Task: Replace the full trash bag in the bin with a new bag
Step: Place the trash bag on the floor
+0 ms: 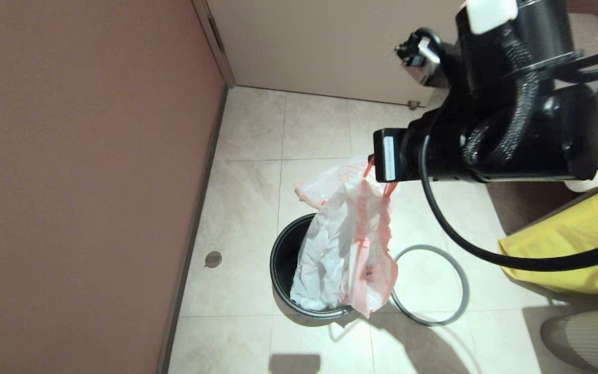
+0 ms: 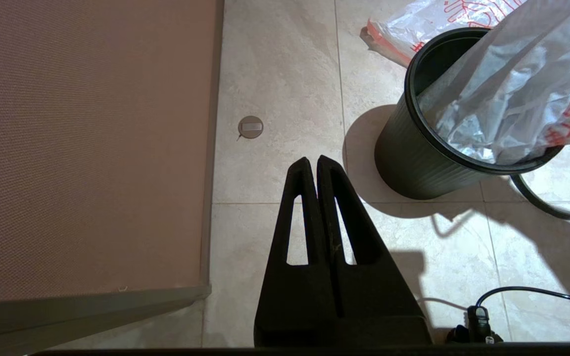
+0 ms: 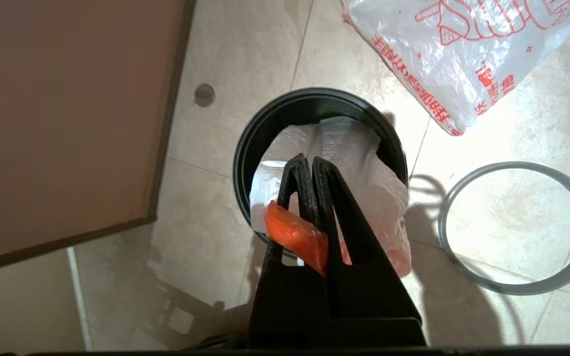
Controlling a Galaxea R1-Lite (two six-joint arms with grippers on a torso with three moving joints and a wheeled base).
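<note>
Right claw (image 3: 309, 163) clenched on the orange tab (image 3: 296, 236) at the gathered end of the full trash bag (image 1: 330, 249). My right arm is raised over the bin (image 1: 284, 259), and the bag hangs stretched from the claw, its lower bulge still inside the bin's mouth, its upper part clear of the rim. Bag is translucent white, crumpled, with pale orange along one side.

Bin stands upright on the tiled floor (image 1: 247, 182), close to the reddish-brown wall (image 1: 81, 182). Its grey hoop (image 1: 431, 284) lies flat on the tiles just beside the bin, on my right.

New bag (image 3: 458, 64), white with orange-red print, lies on the floor beyond the bin, partly hidden behind the hanging bag in the head view.

Big yellow bag (image 1: 574, 244) at my far right.

Left claw (image 2: 313, 165) clenched on nothing, hanging over bare tiles near the wall, apart from the bin.
</note>
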